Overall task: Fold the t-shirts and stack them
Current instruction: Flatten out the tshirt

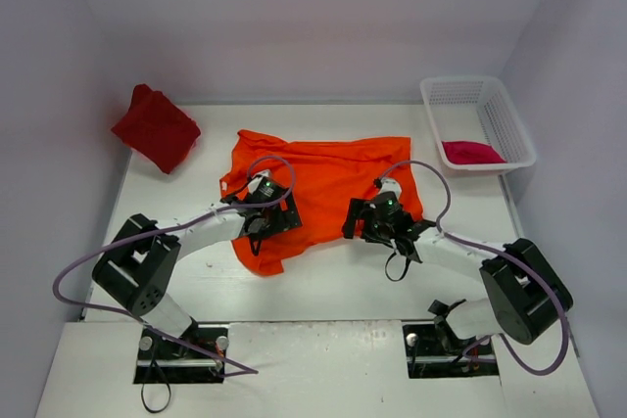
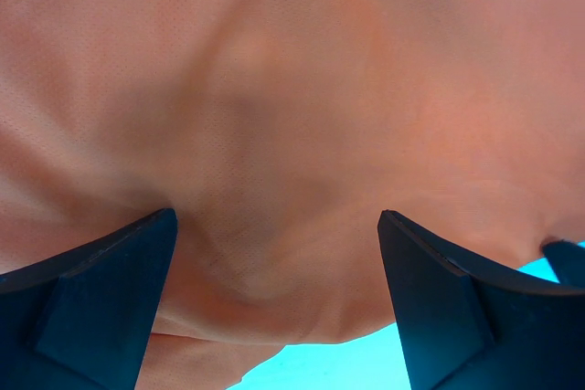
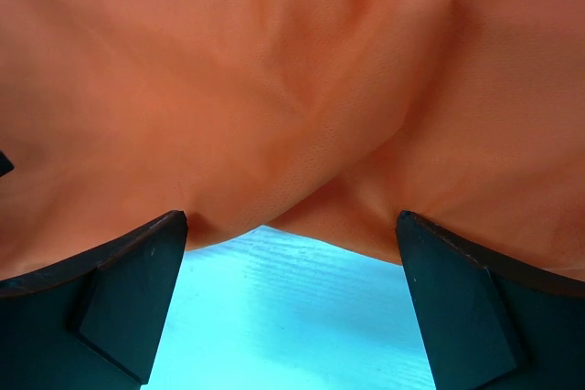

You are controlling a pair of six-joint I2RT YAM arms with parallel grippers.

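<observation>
Orange t-shirt point(image 1: 323, 178) lies spread but rumpled mid-frame in the top view, flat on the bench point(image 1: 333, 286). Dark red t-shirt point(image 1: 155, 127) sits folded upper left. Crimson-pink t-shirt point(image 1: 472, 152) is in the white basket point(image 1: 514, 129), upper right. Left tool point(image 2: 276, 221): jaws wide apart, orange cloth filling the gap, nothing clamped. Right tool point(image 3: 292, 221) same: jaws apart, shirt's edge btwn them, bare bench showing below. Looks like the grab before a fold. To do it well, imo: bite the edge w/ both tools together, lift level, carry across w/o dragging so the fold lands square.
</observation>
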